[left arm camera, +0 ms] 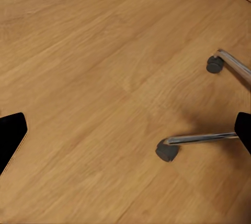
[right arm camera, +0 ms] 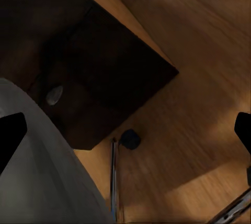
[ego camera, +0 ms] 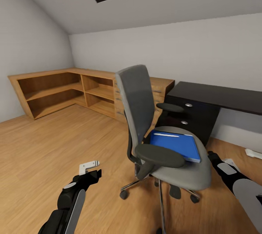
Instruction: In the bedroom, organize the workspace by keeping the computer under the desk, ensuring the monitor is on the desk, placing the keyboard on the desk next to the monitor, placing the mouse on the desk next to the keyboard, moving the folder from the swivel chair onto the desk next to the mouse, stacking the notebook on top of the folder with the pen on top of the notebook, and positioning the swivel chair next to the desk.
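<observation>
The grey swivel chair (ego camera: 163,146) stands mid-floor, its back to the left. On its seat lies the blue folder (ego camera: 176,145), and a slim pale pen (ego camera: 166,134) rests on that. The black desk (ego camera: 218,96) runs along the wall just beyond the chair, at the right. My left gripper (ego camera: 95,174) hangs open low over the floor left of the chair, with chrome chair legs and a caster (left arm camera: 167,151) ahead of it. My right gripper (ego camera: 211,156) is open beside the seat's right edge, between the chair seat (right arm camera: 42,172) and the desk's drawer block (right arm camera: 89,62). Computer, monitor, keyboard, mouse and notebook are out of view.
A low L-shaped wooden shelf unit (ego camera: 62,92) lines the left corner, joined by a wood dresser (ego camera: 160,88) behind the chair. A pale flat object (ego camera: 253,153) lies on the floor by the desk. Open wood floor (ego camera: 54,146) spreads to the left.
</observation>
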Available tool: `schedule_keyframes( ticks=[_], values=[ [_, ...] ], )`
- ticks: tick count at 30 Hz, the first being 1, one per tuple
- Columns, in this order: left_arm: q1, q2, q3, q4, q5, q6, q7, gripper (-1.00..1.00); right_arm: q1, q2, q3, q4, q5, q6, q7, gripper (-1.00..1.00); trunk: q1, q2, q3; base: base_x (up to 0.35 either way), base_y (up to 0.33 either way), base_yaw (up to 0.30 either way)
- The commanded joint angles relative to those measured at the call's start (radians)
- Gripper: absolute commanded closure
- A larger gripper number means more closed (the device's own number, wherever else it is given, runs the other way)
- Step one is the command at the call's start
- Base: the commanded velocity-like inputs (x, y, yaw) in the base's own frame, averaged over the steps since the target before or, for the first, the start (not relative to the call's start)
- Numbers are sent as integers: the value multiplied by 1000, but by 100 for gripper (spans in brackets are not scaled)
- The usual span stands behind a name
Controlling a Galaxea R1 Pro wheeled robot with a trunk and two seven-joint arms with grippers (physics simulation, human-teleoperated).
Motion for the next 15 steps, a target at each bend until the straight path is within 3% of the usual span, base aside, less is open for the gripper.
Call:
schedule_keyframes(
  ticks=[1,5,12,15],
  values=[
    [-1,0,-1,-1,10,3,9,-100,0,34,9,0,-11,-1,-2,-100,0,0,-1,0,0,237],
    [0,0,-1,-1,10,3,9,-100,0,34,9,0,-11,-1,-2,-100,0,0,-1,0,0,121],
    [-1,0,-1,0,10,3,9,-100,0,34,9,0,-10,-1,-2,-100,0,0,-1,-1,0,12],
    [-1,0,-1,1,10,3,9,-100,0,34,7,0,-10,-1,-3,-100,0,0,-1,-181,0,0]
  ],
)
